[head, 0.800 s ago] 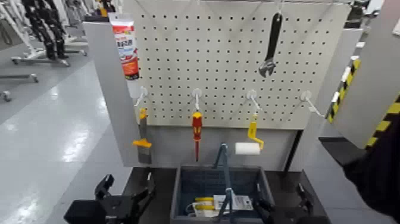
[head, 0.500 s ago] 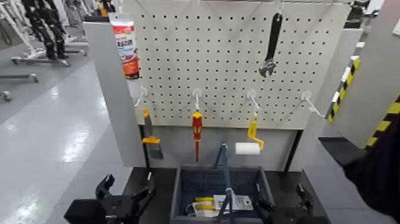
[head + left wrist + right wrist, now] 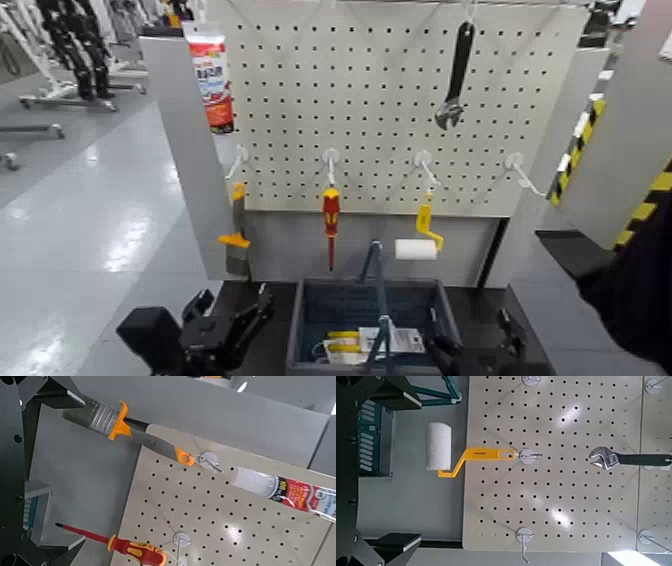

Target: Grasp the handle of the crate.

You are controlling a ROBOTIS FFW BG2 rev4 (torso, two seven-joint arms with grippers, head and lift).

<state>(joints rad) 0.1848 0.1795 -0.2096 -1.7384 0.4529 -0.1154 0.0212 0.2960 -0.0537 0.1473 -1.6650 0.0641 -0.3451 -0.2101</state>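
The dark blue-grey mesh crate (image 3: 340,305) sits on the dark table at the bottom centre, under the pegboard. Its thin handle (image 3: 377,285) stands upright as a narrow arch over the crate's middle. My left gripper (image 3: 236,305) is open and empty, just left of the crate at rim height. My right gripper (image 3: 472,338) is open and empty, low beside the crate's right wall. The left wrist view shows a corner of the crate (image 3: 36,507). The right wrist view shows the crate wall (image 3: 372,435) and part of the handle (image 3: 437,398) between its spread fingers (image 3: 385,393).
The white pegboard (image 3: 380,130) holds a black wrench (image 3: 455,80), a red-and-yellow screwdriver (image 3: 330,215), a yellow-handled paint roller (image 3: 420,240) and a scraper (image 3: 238,240). A sealant tube (image 3: 210,75) hangs upper left. Small packages (image 3: 345,345) lie in the crate. A dark shape (image 3: 630,280) fills the right edge.
My left arm has moved forward and right, closer to the crate's left wall. The scraper swings on its hook. The right gripper, crate and handle have not moved.
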